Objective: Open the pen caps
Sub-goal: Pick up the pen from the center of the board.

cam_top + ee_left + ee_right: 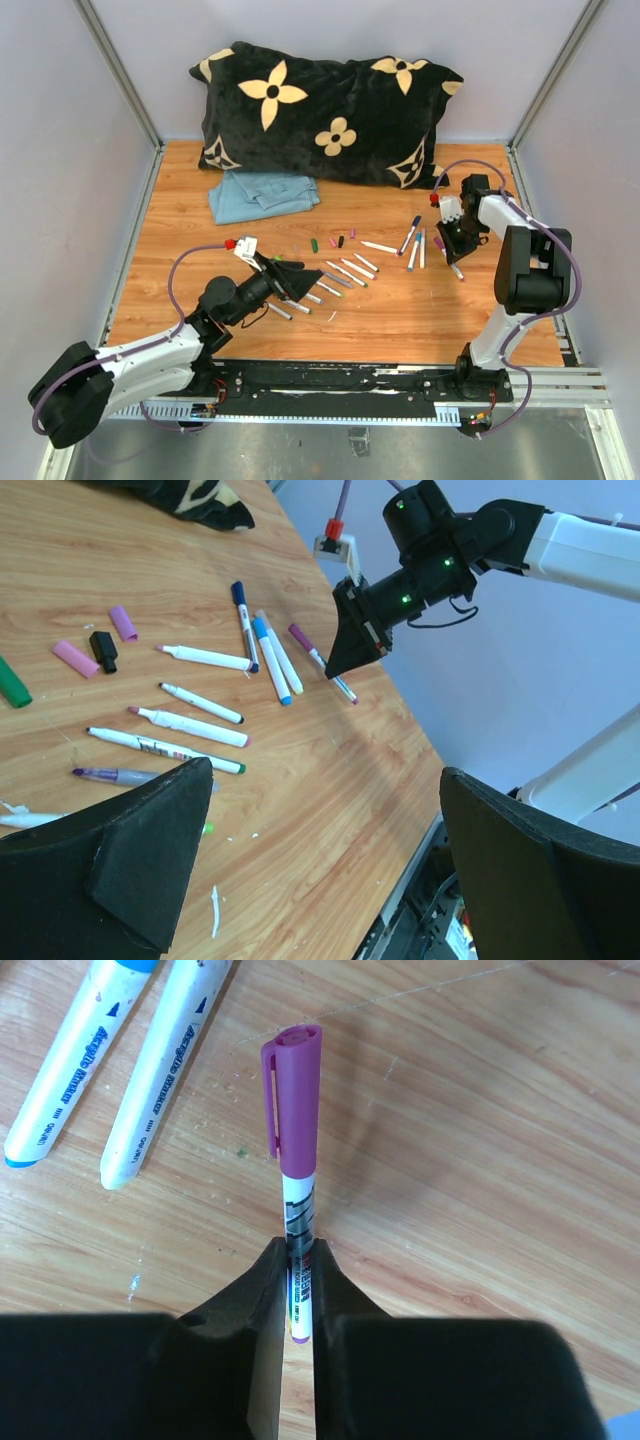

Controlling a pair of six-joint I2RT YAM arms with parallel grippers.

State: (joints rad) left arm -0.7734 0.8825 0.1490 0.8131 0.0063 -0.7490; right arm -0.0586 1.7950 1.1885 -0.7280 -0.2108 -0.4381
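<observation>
Right wrist | right gripper (298,1260) clamps pen barrel (299,1200) | purple cap (293,1100) on | left gripper (327,772), open, should pull cap straight.

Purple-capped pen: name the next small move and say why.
Probably lift the pen a little off the table. The right gripper is shut on its barrel, the purple cap is on and clear of the fingers, and the left gripper is open and away from it, free to pull the cap.
</observation>
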